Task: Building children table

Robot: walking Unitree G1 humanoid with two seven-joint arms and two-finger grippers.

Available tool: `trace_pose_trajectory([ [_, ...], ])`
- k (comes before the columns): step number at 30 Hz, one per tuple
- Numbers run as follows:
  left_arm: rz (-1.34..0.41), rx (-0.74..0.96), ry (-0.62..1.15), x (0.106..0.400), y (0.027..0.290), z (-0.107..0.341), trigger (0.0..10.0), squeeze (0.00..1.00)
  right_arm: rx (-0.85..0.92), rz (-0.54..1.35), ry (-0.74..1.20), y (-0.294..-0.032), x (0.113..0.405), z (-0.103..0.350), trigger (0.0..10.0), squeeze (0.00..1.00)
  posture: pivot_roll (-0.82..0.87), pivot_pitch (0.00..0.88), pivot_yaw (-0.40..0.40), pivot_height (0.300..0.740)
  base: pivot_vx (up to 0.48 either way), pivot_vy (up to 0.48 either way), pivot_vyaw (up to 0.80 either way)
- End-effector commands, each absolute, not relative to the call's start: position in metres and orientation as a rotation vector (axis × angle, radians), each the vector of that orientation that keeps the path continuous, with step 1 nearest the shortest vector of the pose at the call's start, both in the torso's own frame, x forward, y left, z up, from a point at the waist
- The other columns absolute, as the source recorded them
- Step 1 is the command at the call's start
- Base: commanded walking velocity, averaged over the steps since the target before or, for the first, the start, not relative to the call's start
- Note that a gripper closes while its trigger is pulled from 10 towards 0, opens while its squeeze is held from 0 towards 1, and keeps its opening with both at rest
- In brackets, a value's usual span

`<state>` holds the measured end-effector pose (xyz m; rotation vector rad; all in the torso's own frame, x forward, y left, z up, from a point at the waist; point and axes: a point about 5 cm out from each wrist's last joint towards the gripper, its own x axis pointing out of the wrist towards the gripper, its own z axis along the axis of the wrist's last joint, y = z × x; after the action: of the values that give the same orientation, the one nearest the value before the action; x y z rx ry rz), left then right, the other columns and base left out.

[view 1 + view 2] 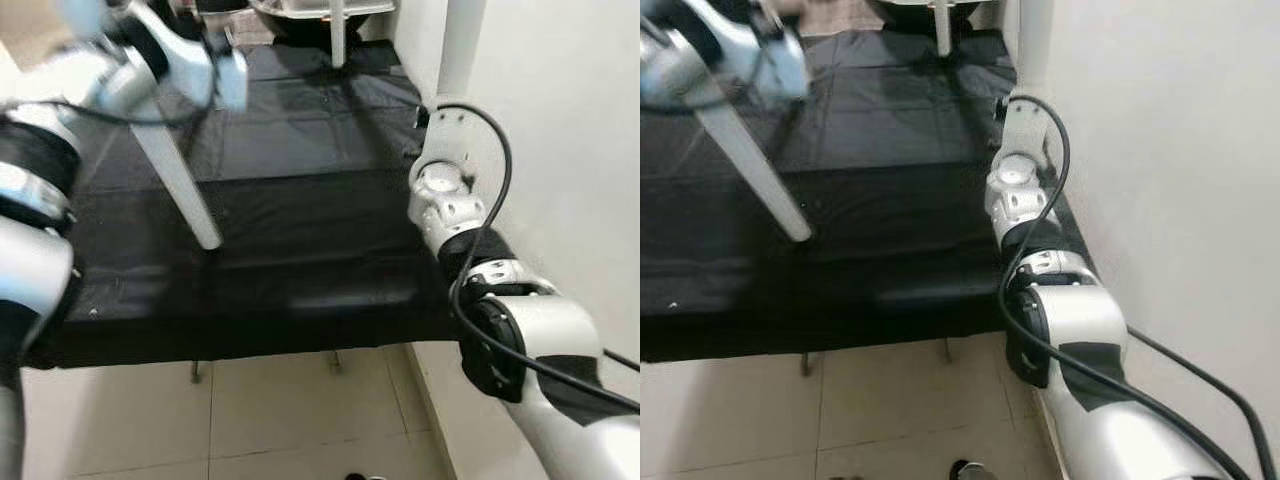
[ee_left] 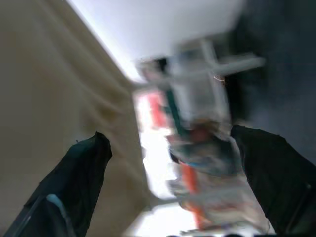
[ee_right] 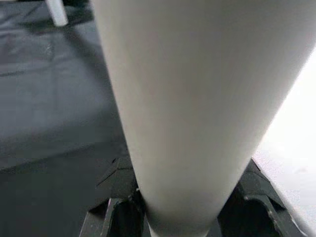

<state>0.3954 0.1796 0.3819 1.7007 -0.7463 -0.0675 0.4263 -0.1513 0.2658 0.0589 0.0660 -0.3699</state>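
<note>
A white table leg (image 1: 462, 45) stands upright at the right edge of the black-covered work surface (image 1: 300, 250). My right gripper (image 3: 185, 197) is shut on this leg (image 3: 187, 98), one black finger on each side. A second white leg (image 1: 178, 178) slants across the left of the surface with its tip resting on the black sheet; its upper end is hidden behind my blurred left arm (image 1: 120, 70). My left gripper (image 2: 170, 136) is open, its fingers (image 2: 79, 168) spread wide with nothing between them.
A white wall (image 1: 560, 150) runs close along the right side, beside my right arm. Another white leg (image 1: 337, 30) and a dark rim stand at the far end of the surface. Pale tiled floor (image 1: 300, 420) lies below the front edge.
</note>
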Motion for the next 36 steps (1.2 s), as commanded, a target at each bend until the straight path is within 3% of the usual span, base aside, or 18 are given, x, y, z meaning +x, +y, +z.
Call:
trace_pose_trajectory([
  [1,-0.055,1.691,-0.701,0.395,0.194,0.377,10.0,0.00,0.107,-0.426,0.135,-0.166,0.425,0.258,0.0,0.00,0.14,0.213,-0.006,0.740,0.000,0.000,0.00],
  [10,-0.328,1.633,-0.742,0.395,0.164,0.334,10.0,0.00,0.097,-0.427,0.171,-0.164,0.423,0.246,0.0,0.00,0.14,0.218,-0.009,0.740,0.000,0.000,0.00],
  [19,-0.414,1.521,-0.783,0.392,0.147,0.312,10.0,0.00,0.089,-0.427,0.201,-0.160,0.421,0.234,0.0,0.00,0.13,0.214,-0.010,0.740,0.000,0.000,0.00],
  [20,-0.420,1.480,-0.794,0.391,0.143,0.307,10.0,0.00,0.088,-0.421,0.209,-0.158,0.421,0.231,3.3,0.00,0.13,0.214,-0.006,0.740,0.000,0.000,0.00],
  [22,-0.422,1.455,-0.801,0.390,0.142,0.305,10.0,0.00,0.089,-0.417,0.214,-0.157,0.420,0.228,3.3,0.00,0.13,0.212,-0.007,0.740,0.000,0.000,0.00],
  [23,-0.416,1.423,-0.808,0.389,0.140,0.302,10.0,0.00,0.085,-0.410,0.216,-0.156,0.420,0.226,10.0,0.00,0.13,0.210,-0.007,0.740,0.000,0.000,0.00],
  [31,-0.419,1.206,-0.786,0.378,0.132,0.269,10.0,0.00,0.108,-0.355,0.223,-0.150,0.418,0.214,10.0,0.00,0.12,0.195,-0.011,0.740,0.000,0.000,0.00],
  [32,-0.417,1.163,-0.770,0.373,0.131,0.258,10.0,0.00,0.084,-0.340,0.204,-0.149,0.417,0.213,10.0,1.00,0.12,0.190,-0.014,0.740,0.000,0.000,0.00],
  [36,-0.408,1.080,-0.740,0.363,0.129,0.241,10.0,0.00,0.057,-0.319,0.178,-0.148,0.416,0.212,10.0,1.00,0.12,0.182,-0.018,0.740,0.000,0.000,0.00],
])
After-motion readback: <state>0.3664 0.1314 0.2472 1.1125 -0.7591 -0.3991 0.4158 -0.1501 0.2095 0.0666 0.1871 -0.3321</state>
